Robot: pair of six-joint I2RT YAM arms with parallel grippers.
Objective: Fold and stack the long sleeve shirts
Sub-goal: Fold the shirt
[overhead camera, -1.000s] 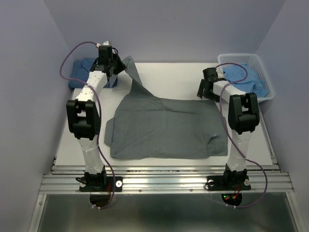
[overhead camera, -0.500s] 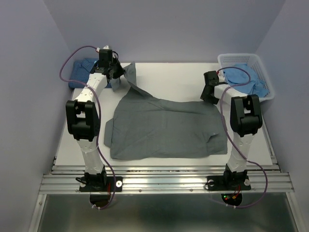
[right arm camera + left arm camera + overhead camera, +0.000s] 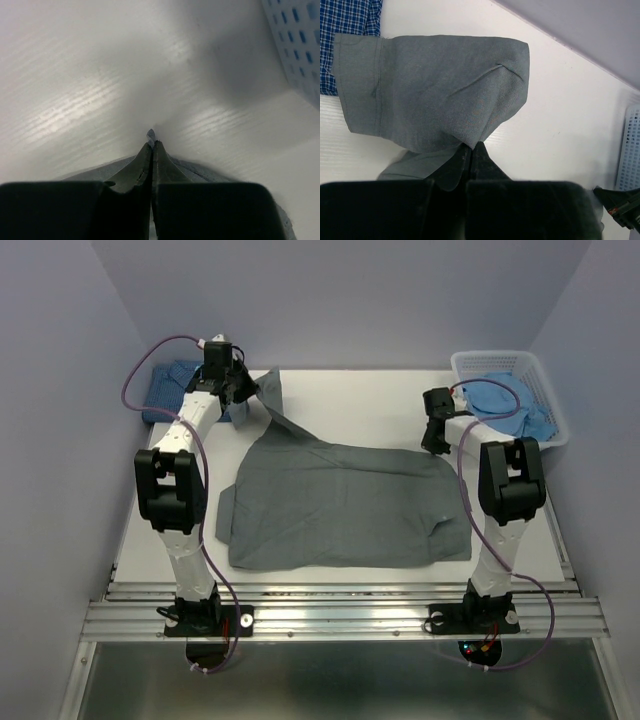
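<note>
This is looking like a robot lab test cell, not a home. Plain lilac walls [image 3: 350, 300] are closing in a white table [image 3: 360, 405] on three sides. A left arm [image 3: 172, 490] and a right arm [image 3: 508, 490] are standing bolted on an aluminium rail [image 3: 340, 618], and purple cables [image 3: 130, 380] are hanging loose from them.

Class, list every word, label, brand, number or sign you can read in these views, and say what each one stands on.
No text can be read in any view.
grey shirt: plain cloth, no label showing.
blue patterned shirt: a woven pattern only, no writing.
pale blue shirt: no label showing.
white basket: lattice holes only, no marking.
</note>
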